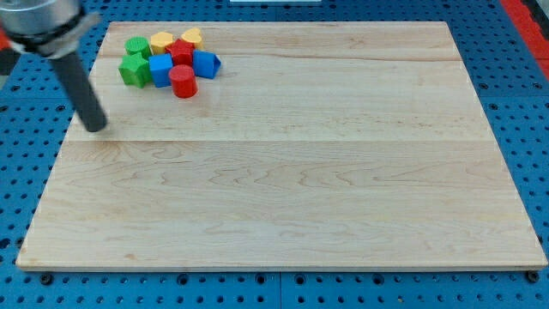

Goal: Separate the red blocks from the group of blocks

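Note:
A tight group of blocks sits near the board's top left corner. A red cylinder (184,81) stands at the group's bottom edge. A red star-like block (181,52) sits in the middle of the group. Around them are two green blocks (135,46) (133,71), two yellow blocks (161,41) (192,37), a blue cube (160,70) and a blue block (206,63). My tip (95,126) rests on the board at the left, below and left of the group, apart from all the blocks.
The wooden board (283,172) lies on a blue perforated table (523,103). The rod's shaft rises from the tip toward the view's top left corner.

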Motion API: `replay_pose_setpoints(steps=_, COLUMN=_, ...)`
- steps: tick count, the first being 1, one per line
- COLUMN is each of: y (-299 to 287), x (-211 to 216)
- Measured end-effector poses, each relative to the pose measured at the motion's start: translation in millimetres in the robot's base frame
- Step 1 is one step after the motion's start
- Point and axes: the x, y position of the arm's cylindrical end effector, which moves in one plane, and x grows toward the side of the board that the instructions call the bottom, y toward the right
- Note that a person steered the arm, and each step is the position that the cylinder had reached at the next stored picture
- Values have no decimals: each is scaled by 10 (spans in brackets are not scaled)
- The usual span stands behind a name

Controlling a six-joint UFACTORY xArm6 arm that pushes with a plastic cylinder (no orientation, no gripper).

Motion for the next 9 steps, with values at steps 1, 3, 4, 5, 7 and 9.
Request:
replay_pose_setpoints(steps=1, y=-306, x=-126)
replay_pose_setpoints(steps=3, y=22, x=-1225)
replay_pose_setpoints(steps=4, y=287, x=-1692)
replay_pose_setpoints(steps=5, y=754, x=-2136)
replay_pose_setpoints(steps=7, y=997, x=-2241)
replay_pose_setpoints(steps=9, y=1596, x=-1973)
